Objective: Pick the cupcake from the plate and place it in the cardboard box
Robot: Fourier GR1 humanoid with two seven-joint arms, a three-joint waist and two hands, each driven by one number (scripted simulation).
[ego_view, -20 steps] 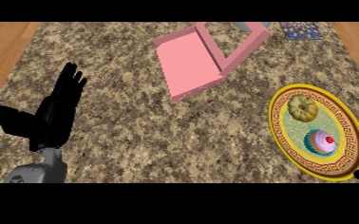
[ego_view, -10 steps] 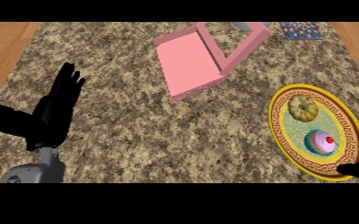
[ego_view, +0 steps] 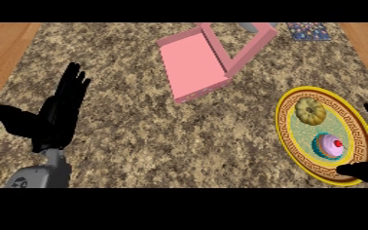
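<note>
the speckled stone counter [ego_view: 144,141] fills nearly the whole view, with strips of wooden floor showing at nine o'clock and at two o'clock. toward twelve o'clock lies the pink box [ego_view: 193,67], its tray open and facing up, its lid [ego_view: 248,44] swung back toward one o'clock and standing tilted. at four o'clock sits the round plate [ego_view: 291,141], yellow-rimmed with a patterned border and a pale green centre, well apart from the box. at eight o'clock the left hand [ego_view: 57,114] rests above the counter, fingers straight and pointing toward twelve o'clock, thumb spread out toward nine, nothing in it; its grey forearm [ego_view: 39,175] enters from seven o'clock. on the plate's upper half sits a golden ring-shaped pastry [ego_view: 311,111]. just below it, on the plate's lower half, stands the cupcake [ego_view: 331,146], pink frosting with a red cherry in a teal wrapper, untouched. at one o'clock, at the counter's far edge, lies a small dark patterned object [ego_view: 310,31]. at five o'clock only a black tip of the right hand [ego_view: 354,170] shows over the plate's rim; whether its fingers are apart or together i cannot tell.
</note>
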